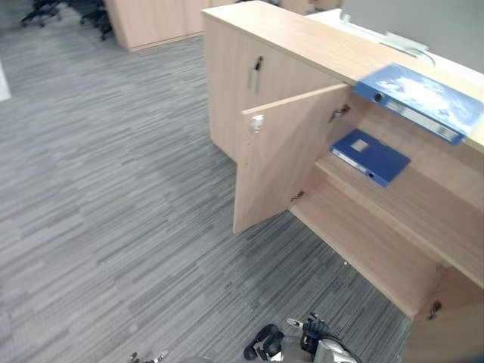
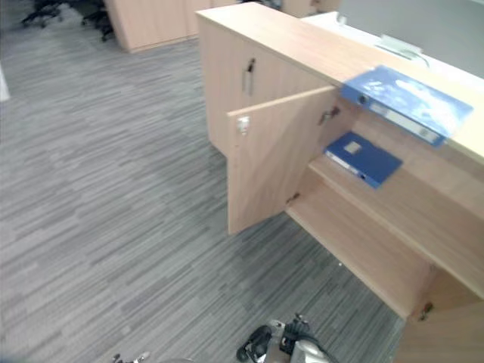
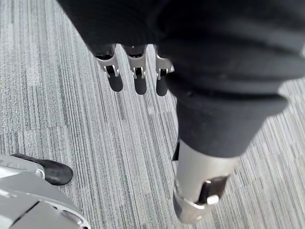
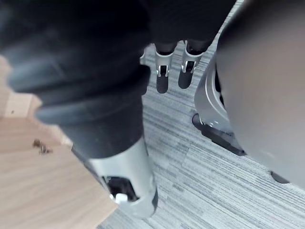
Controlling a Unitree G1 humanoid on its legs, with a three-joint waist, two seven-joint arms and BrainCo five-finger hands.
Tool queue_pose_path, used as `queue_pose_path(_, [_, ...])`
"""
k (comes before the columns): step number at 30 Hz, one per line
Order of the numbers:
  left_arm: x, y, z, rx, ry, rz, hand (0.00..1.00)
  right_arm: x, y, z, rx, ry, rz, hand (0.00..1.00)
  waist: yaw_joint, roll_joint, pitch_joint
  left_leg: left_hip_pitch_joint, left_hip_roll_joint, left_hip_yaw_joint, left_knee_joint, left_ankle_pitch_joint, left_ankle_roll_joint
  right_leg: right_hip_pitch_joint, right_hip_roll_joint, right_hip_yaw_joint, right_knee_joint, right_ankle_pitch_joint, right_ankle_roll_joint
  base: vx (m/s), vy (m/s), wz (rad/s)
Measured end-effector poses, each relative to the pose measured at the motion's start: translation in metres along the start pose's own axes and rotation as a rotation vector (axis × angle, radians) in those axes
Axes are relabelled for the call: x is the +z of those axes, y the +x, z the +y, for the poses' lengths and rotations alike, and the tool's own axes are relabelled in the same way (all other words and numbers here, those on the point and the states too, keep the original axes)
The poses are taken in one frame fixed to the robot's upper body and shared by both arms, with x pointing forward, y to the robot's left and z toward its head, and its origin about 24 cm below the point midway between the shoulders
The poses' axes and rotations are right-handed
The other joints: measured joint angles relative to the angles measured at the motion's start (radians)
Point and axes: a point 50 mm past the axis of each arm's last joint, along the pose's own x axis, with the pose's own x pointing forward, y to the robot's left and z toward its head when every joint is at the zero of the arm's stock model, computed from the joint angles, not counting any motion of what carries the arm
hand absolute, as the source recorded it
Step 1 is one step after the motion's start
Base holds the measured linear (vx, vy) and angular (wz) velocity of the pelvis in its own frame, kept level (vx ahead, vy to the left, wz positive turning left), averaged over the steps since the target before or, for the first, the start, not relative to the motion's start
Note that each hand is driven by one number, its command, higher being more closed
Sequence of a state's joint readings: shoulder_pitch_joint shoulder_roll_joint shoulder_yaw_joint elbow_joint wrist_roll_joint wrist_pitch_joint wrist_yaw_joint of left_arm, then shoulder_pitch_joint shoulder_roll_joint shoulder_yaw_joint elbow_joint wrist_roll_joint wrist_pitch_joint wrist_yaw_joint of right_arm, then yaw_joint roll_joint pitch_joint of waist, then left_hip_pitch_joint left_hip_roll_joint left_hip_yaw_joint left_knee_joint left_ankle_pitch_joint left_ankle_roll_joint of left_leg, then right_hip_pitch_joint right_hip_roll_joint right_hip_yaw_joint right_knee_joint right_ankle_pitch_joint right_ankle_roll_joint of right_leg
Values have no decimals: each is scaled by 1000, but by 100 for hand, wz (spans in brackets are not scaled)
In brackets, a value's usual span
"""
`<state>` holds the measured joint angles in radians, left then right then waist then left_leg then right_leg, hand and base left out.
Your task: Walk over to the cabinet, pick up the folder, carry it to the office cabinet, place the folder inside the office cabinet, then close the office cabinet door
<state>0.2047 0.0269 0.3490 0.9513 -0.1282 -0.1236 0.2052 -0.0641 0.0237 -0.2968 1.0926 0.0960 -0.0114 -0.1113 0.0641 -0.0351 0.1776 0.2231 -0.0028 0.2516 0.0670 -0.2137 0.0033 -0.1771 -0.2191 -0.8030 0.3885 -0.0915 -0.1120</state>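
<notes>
Left hand [image 3: 139,82] hangs over the grey carpet [image 3: 71,109], fingers straight and empty — the right hand [image 4: 162,81] hangs the same way. A light-blue folder [image 1: 420,97] lies on top of the wooden cabinet [image 1: 302,38]; a dark-blue folder [image 1: 370,156] rests on its inner shelf [image 1: 423,200], the cabinet door [image 1: 283,159] wide open.

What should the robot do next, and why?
Probably step closer and pick up the folder on top of the cabinet: it still has to go inside, and the left hand and right hand hang open, empty. A second folder already lies on the shelf inside.
</notes>
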Motion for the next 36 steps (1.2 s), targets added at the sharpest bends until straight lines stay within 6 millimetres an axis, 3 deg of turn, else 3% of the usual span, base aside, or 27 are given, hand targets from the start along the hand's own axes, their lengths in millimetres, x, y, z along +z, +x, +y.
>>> queue_pose_path(2, [5,2,-5,-14,-5,-10,0,-4,-1,-4,-17,39,11,0,-1,0,-5,5,35,12,8,-37,-20,12,23,-36,24,-58,8,196,-213,-21])
queue_pose_path(6, [14,4,-14,-45,-15,-29,0,-9,-1,-10,-40,71,25,0,-14,4,-14,3,103,-4,82,-99,-38,57,85,-74,12,-115,21,219,-188,15])
queue_pose_path(8, [22,6,-15,-48,-21,-45,0,-13,-2,-10,-39,72,34,0,-14,-5,-25,-86,158,-15,323,-130,-57,94,127,-73,-32,-126,23,246,-198,9])
queue_pose_path(11, [22,5,-14,-43,-45,-50,0,-12,-2,-5,-20,49,32,0,-7,10,-35,-211,224,-19,680,-106,-91,144,175,-21,-87,-120,14,195,-90,-49])
queue_pose_path(13, [23,4,-12,-40,-54,-61,0,-6,-1,6,17,21,20,0,15,9,-33,-311,267,-17,877,-117,-83,172,218,72,-123,-124,5,258,69,-114])
queue_pose_path(14, [24,5,-11,-41,-48,-65,0,-3,-1,7,20,16,16,0,20,10,-29,-333,269,-19,891,-122,-76,179,224,97,-132,-123,-3,185,92,-116])
queue_pose_path(17, [19,3,-8,-38,-40,-55,0,7,2,10,25,-25,-3,0,43,9,-9,-412,233,-71,809,-137,-58,212,218,224,-138,-109,16,122,108,-121])
queue_pose_path(20, [13,1,-6,-23,-79,-37,0,11,3,13,33,-29,-18,0,58,4,7,-450,141,-292,548,-127,-71,248,199,357,-134,-99,47,170,271,-129])
queue_pose_path(21, [13,1,-6,-23,-83,-37,0,11,3,13,33,-31,-18,0,59,3,8,-450,131,-310,523,-123,-73,249,195,366,-134,-98,51,170,346,-103])
queue_pose_path(23, [10,0,-8,-18,-109,-26,0,11,2,11,35,-68,-21,0,66,9,8,-427,83,-386,393,12,-97,249,166,428,-115,-108,102,161,300,-81])
queue_pose_path(24, [11,0,-7,-10,-122,-27,0,9,2,12,37,-67,-16,0,65,2,9,-405,65,-376,372,62,-90,252,143,446,-111,-109,120,250,333,-61])
queue_pose_path(25, [17,2,-8,-12,-129,-49,0,4,1,15,45,-64,-3,0,64,-19,2,-389,36,-353,356,66,-82,263,108,451,-135,-96,140,306,378,-36])
queue_pose_path(28, [20,2,-12,-22,-136,-54,0,4,0,17,53,-77,-8,0,67,-18,1,-371,1,-313,357,64,-74,291,74,464,-191,-59,173,200,260,-27])
queue_pose_path(32, [23,3,-15,-37,-137,-62,0,-3,-1,17,60,-83,5,0,65,-18,-19,-348,-13,-298,323,65,-47,309,66,486,-269,0,189,99,138,-30])
queue_pose_path(36, [20,3,-14,-34,-132,-48,0,-17,-4,10,45,-58,42,0,62,-15,-38,-316,-14,-285,286,66,-42,318,62,519,-301,22,199,-10,41,-30])
